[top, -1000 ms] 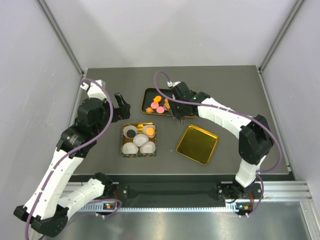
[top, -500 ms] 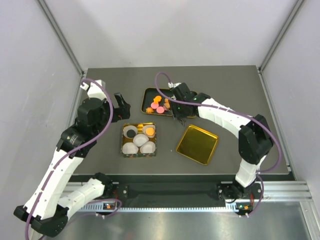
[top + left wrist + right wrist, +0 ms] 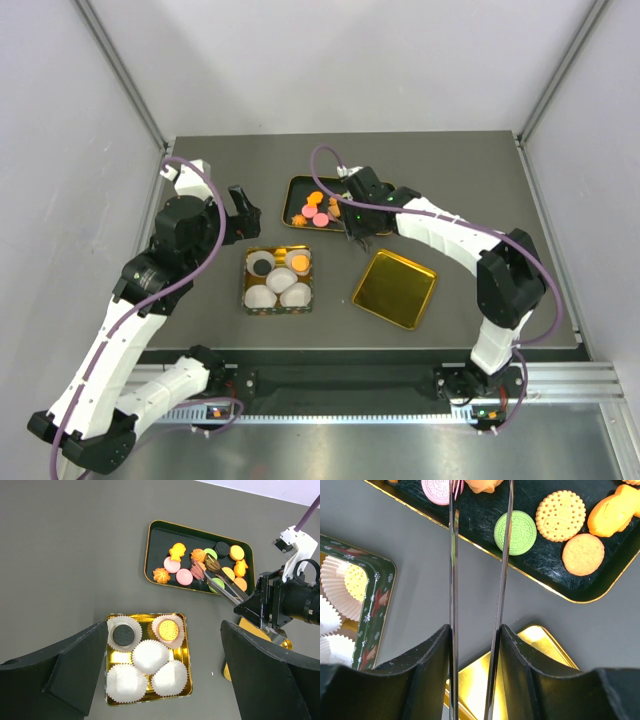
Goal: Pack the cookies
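Black-fingered left claw (image 3: 240,213) is held spread wide above the tabletop (image 3: 480,170), left of the gold tin (image 3: 145,615), where two cookies (image 3: 168,630) sit in paper cups (image 3: 150,656). Most cookies lie in the black tray (image 3: 160,540). Metal tongs (image 3: 452,580) are pinched by the right claw (image 3: 475,650), tips over that tray.

Right gripper (image 3: 476,632) with tongs (image 3: 222,582) is blocking the black tray's (image 3: 159,540) right half, gold lid (image 3: 395,288) is crowding the tin's (image 3: 244,282) right, table (image 3: 200,170) strip between tray and tin is sitting free.

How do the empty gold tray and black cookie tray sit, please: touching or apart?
Apart: right wrist view shows bare table between gold tray and black tray.
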